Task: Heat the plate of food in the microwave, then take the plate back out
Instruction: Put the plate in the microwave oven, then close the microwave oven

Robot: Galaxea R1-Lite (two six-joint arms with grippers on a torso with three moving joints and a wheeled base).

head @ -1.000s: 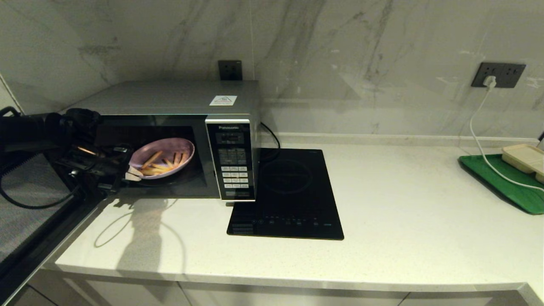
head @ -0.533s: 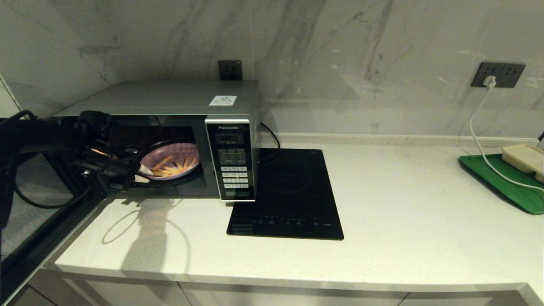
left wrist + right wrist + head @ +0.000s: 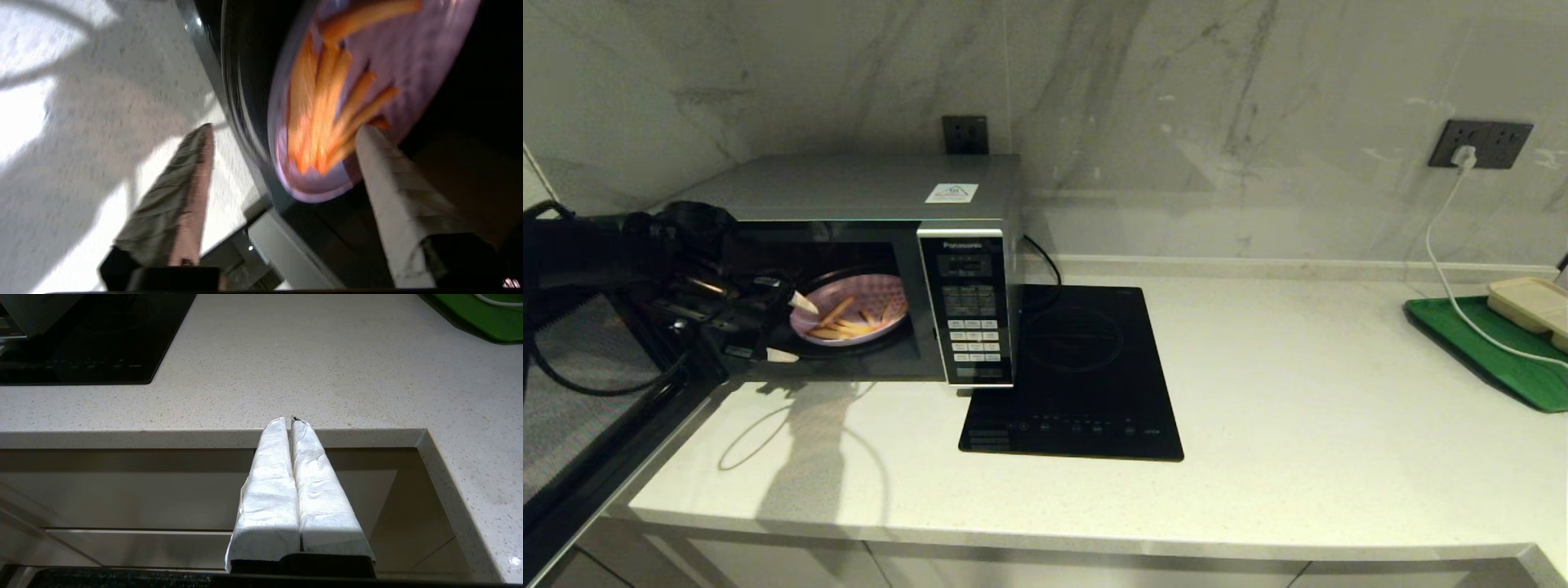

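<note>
The plate of food [image 3: 851,320] sits flat inside the open microwave [image 3: 866,269], fries spread across its lilac surface. In the head view you see it whole, framed by the dark cavity, with the button panel at its 3 o'clock.

Your left gripper [image 3: 792,328] is at the plate's 9 o'clock, at the mouth of the cavity. Its fingers are spread wide: one pale tip lies over the plate's near rim, the other hangs lower, out in front of the cavity floor. Nothing is clamped between them.

The left wrist view adds what the head view cannot: the plate of food [image 3: 367,98] is seen from close in, resting on the dark turntable, with one finger [image 3: 392,192] reaching alongside the rim by the fries. Whether that finger touches the rim you cannot tell. The other finger stands well apart over the pale countertop [image 3: 81,143].

Outward in the head view: the black induction cooktop [image 3: 1078,376] lies at the microwave's 3 o'clock, and a green tray [image 3: 1486,347] holding a beige container sits far out at 3 o'clock.

Only the right wrist view shows your right gripper [image 3: 292,420]: fingers pressed together, empty, parked higher than the countertop, just out past its front edge.
</note>
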